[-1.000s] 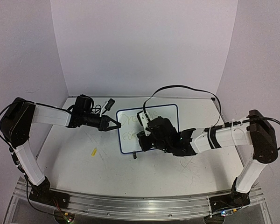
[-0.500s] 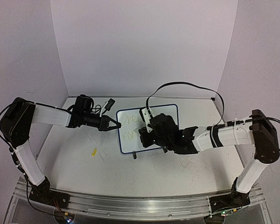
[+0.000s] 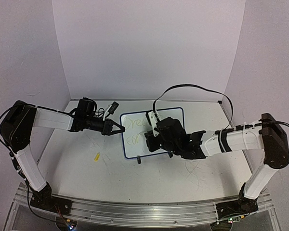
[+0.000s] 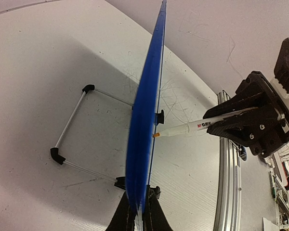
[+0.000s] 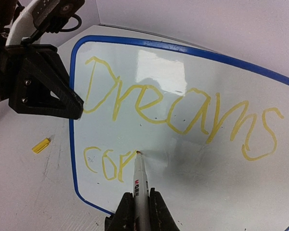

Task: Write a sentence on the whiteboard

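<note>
The whiteboard (image 3: 132, 150) stands upright at mid-table, white with a thin blue rim (image 5: 73, 134). My left gripper (image 3: 119, 129) is shut on its left edge, and the left wrist view shows the board edge-on (image 4: 147, 120) between the fingers (image 4: 156, 219). My right gripper (image 5: 139, 204) is shut on a white marker (image 5: 140, 180), whose tip touches the board's face. The sentence (image 5: 183, 113) is in yellow: "Dreams" on the top line, and below it "co" and one part-drawn letter (image 5: 106, 163) at the marker tip.
A small yellow marker cap (image 3: 97, 156) lies on the table left of the board. The board's wire stand (image 4: 70, 120) reaches out behind it. The tabletop is scuffed with grey marks. White walls close in the back and sides.
My right gripper and the marker have shifted slightly to the right along the second line. The left gripper and the board have stayed put.
</note>
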Motion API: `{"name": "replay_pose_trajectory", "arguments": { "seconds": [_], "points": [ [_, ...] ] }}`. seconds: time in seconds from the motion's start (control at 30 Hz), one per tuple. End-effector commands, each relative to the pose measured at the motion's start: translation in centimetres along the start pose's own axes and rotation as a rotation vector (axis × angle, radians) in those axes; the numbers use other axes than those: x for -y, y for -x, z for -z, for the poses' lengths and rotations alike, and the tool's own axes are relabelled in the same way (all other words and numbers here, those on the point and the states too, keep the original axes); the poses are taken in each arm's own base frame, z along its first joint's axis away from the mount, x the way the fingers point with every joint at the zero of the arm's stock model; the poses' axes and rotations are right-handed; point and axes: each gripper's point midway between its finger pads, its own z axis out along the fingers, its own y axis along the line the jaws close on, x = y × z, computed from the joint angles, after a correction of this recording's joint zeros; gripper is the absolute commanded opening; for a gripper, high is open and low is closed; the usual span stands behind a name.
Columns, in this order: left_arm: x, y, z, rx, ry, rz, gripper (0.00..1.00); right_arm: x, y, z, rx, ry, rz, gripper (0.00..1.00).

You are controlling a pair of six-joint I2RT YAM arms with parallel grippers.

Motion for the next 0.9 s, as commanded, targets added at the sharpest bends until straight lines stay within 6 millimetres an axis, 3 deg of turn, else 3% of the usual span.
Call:
{"name": "replay_pose_trajectory", "arguments": {
  "seconds": [0.0,0.57,0.87],
  "points": [
    [-0.1,0.6,-0.5,-0.005,0.025,-0.046,0.0,2.7,0.0,0.6,0.006,-0.082,-0.027,0.0],
    [-0.1,0.5,-0.6,-0.007,0.023,-0.044,0.0,1.0,-4.3,0.7,-0.091,-0.029,-0.036,0.0],
    [-0.1,0.4,-0.6,-0.008,0.023,-0.044,0.0,0.7,-3.8,0.7,-0.081,-0.031,-0.031,0.0]
  ]
}}
